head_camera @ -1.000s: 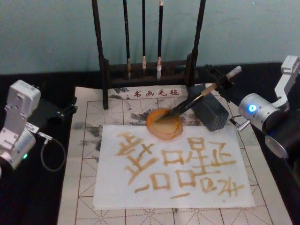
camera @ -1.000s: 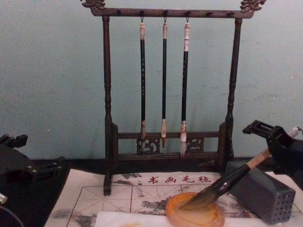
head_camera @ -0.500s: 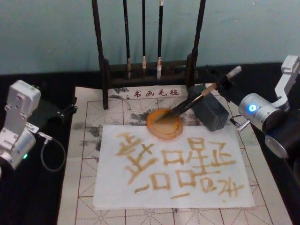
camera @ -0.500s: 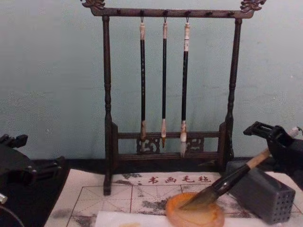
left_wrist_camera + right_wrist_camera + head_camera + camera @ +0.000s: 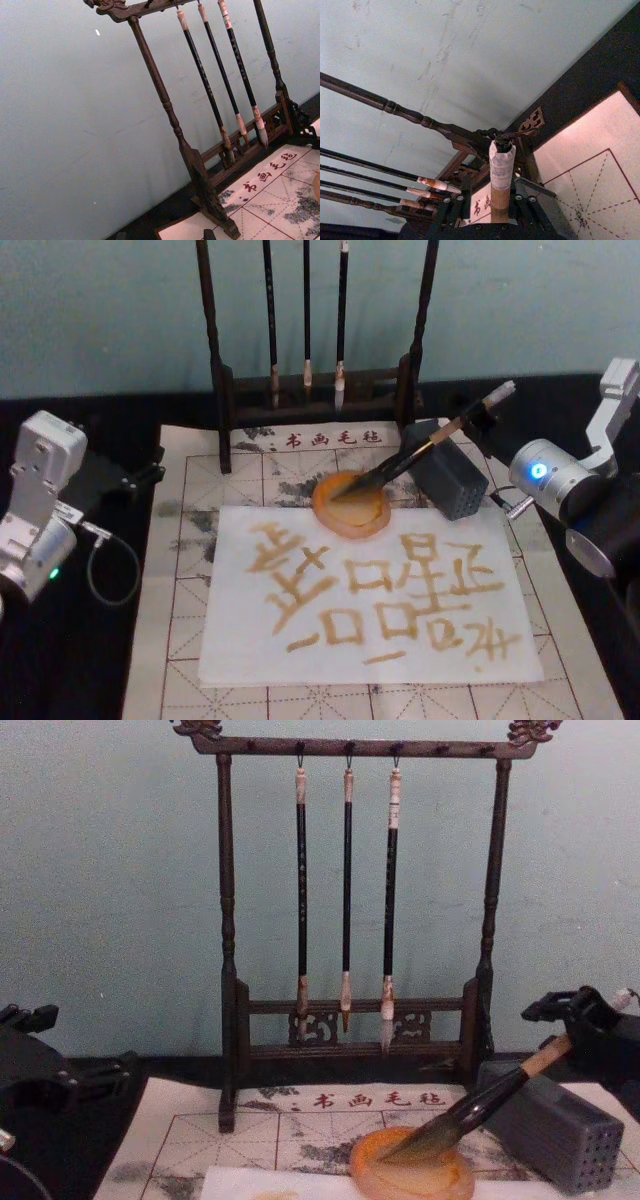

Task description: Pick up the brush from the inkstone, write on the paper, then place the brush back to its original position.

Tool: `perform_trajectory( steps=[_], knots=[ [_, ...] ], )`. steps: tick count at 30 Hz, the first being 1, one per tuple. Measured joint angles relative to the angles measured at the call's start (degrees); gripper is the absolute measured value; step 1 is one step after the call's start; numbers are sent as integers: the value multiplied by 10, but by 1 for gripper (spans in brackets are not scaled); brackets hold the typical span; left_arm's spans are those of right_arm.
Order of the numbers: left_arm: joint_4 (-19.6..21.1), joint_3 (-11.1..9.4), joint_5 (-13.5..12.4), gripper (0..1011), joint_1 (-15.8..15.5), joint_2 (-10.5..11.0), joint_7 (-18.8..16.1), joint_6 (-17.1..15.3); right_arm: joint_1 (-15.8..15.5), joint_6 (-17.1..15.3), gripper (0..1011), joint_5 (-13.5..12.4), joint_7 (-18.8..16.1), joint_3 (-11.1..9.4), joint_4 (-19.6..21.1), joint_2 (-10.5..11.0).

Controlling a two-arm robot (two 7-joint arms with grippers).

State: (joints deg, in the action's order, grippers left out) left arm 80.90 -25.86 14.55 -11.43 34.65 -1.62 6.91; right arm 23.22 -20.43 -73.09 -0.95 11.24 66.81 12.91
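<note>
The right arm (image 5: 565, 495) reaches in from the right side, its right claw (image 5: 478, 415) at the far right with fingers parted. The left arm (image 5: 35, 505) rests at the left edge, its left claw (image 5: 148, 472) pointing inward.

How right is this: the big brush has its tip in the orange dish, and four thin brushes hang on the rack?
Only three thin brushes hang on the rack, as the chest view shows. The big brush has its tip in the orange dish.

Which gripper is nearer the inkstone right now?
Right. The right gripper sits at the brush handle, just beyond the inkstone; the left gripper is parked past the mat left edge.
</note>
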Motion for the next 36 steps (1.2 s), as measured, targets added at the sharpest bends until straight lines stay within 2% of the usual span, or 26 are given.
perform_trajectory(
  steps=[1, 4, 8, 9, 25, 36],
  knots=[
    [0, 0, 0, 1001, 0, 0, 0, 0, 0, 0, 438, 0, 0, 0, 0, 0],
    [0, 0, 0, 1001, 0, 0, 0, 0, 0, 0, 316, 0, 0, 0, 0, 0],
    [0, 0, 0, 1001, 0, 0, 0, 0, 0, 0, 243, 0, 0, 0, 0, 0],
    [0, 0, 0, 1001, 0, 0, 0, 0, 0, 0, 190, 0, 0, 0, 0, 0],
    [0, 0, 0, 1001, 0, 0, 0, 0, 0, 0, 181, 0, 0, 0, 0, 0],
    [0, 0, 0, 1001, 0, 0, 0, 0, 0, 22, 181, -7, -20, 13, 11, 14]
  ],
)
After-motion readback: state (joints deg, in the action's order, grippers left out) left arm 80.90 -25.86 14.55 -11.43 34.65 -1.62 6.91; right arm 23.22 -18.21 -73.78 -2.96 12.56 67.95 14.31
